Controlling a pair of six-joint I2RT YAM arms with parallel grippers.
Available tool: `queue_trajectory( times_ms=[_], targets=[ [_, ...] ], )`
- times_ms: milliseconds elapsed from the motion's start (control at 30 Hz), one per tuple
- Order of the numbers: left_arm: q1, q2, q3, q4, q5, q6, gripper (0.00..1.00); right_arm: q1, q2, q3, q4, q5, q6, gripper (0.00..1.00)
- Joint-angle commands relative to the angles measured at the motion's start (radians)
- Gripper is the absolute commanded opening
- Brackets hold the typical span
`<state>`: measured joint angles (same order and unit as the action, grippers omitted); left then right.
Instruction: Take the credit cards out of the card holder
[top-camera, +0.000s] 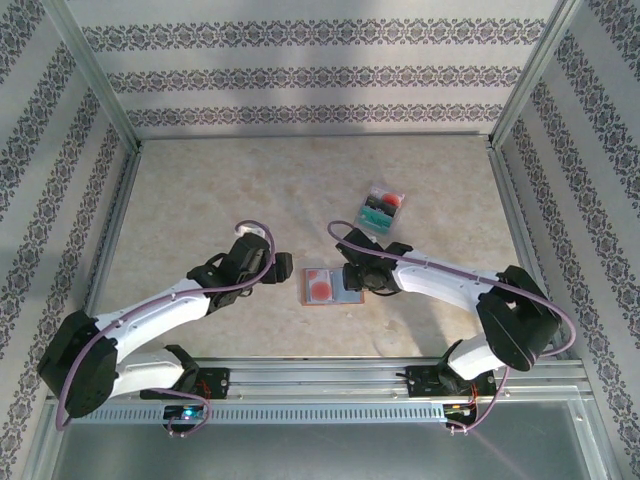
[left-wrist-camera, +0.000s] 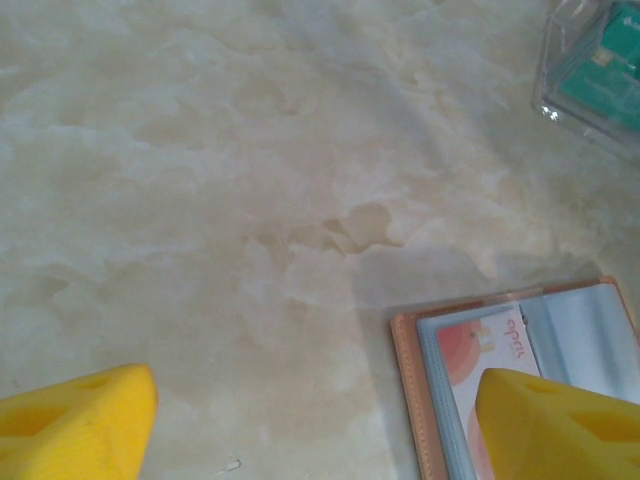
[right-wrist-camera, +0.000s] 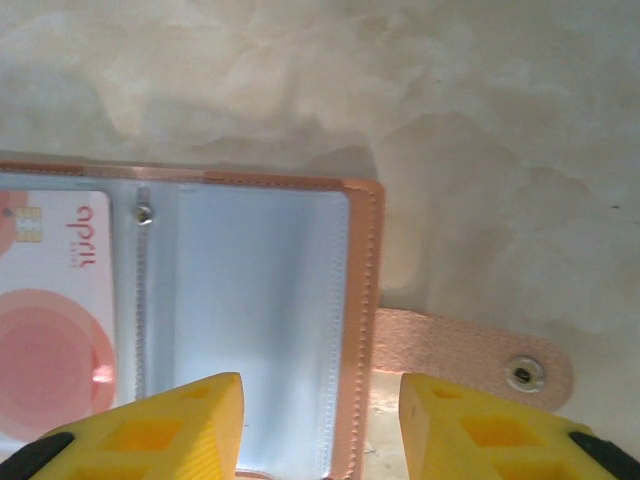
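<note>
Card holder (right-wrist-camera: 360, 300) right edge sits between my right gripper (right-wrist-camera: 320, 425) fingertips. Jaws part-way apart, nothing pinched: one finger (right-wrist-camera: 150, 430) over empty clear pocket, other over bare table beside snap strap (right-wrist-camera: 470, 355). My left gripper (left-wrist-camera: 315, 425) spread wide, empty, one finger (left-wrist-camera: 560, 425) over holder's left part. Holder lies open and flat on table (top-camera: 200, 200), between both grippers. Orange-red credit card (right-wrist-camera: 50, 330) sits in left pocket. Farther back, well apart from the holder: clear case (top-camera: 382, 207) holding teal and red cards.
</note>
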<state>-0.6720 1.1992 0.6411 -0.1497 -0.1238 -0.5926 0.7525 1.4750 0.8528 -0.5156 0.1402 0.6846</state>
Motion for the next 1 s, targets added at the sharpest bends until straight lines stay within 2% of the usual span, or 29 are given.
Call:
queue_trajectory(
  times_ms=[0,133,267,367,500,733,967],
  targets=[
    [-0.041,0.030,0.035,-0.001,0.011,0.024,0.80,-0.029,-0.029,-0.034,-0.020,0.005,0.028,0.45],
    [-0.084,0.079,0.047,0.007,0.029,0.028,0.73,-0.058,-0.056,-0.063,-0.027,-0.005,0.032,0.42],
    [-0.118,0.126,0.048,0.046,0.069,0.019,0.60,-0.071,-0.086,-0.067,-0.016,-0.051,0.023,0.39],
    [-0.133,0.170,0.044,0.084,0.115,0.005,0.48,-0.071,-0.103,-0.068,0.030,-0.119,0.022,0.38],
    [-0.135,0.213,0.024,0.152,0.171,-0.020,0.39,-0.071,-0.104,-0.070,0.115,-0.237,0.035,0.37],
    [-0.133,0.259,0.029,0.206,0.219,-0.012,0.35,-0.075,-0.018,-0.097,0.324,-0.428,0.070,0.30],
    [-0.130,0.330,0.041,0.241,0.245,-0.025,0.32,-0.079,0.081,-0.088,0.385,-0.479,0.076,0.28]
  ],
)
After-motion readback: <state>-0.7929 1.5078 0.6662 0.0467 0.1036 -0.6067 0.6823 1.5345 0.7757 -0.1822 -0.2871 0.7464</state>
